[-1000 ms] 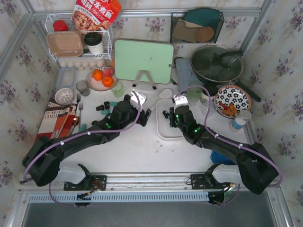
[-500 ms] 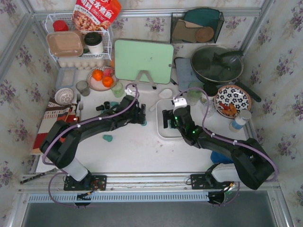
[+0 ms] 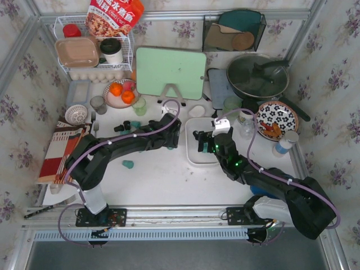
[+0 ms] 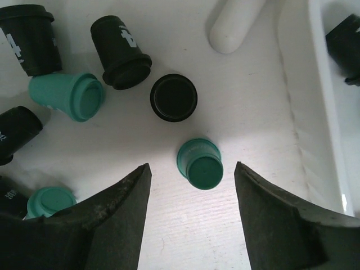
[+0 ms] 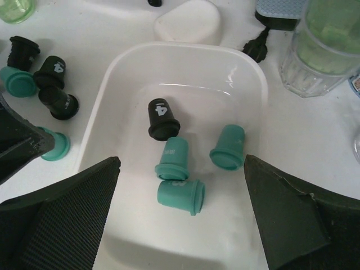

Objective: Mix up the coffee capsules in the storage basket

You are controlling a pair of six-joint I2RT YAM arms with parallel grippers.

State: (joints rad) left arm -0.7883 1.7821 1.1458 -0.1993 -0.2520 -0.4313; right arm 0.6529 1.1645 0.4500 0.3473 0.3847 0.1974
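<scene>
Centre of the right wrist view, the storage basket point(image 5: 185, 48) holds four coffee capsules point(image 5: 228, 147) beneath the wide-open, empty right gripper point(image 5: 181, 162). Just left of the basket, the left gripper point(image 4: 191, 167) straddles a teal capsule point(image 4: 200, 166) standing upside down, jaws apart and not touching it. An off-centre squeeze could tip it over.

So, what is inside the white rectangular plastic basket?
Inside the white rectangular plastic basket lie one black coffee capsule and three teal green capsules. The fingers of the right gripper cover its near corners, so anything there is hidden.
</scene>
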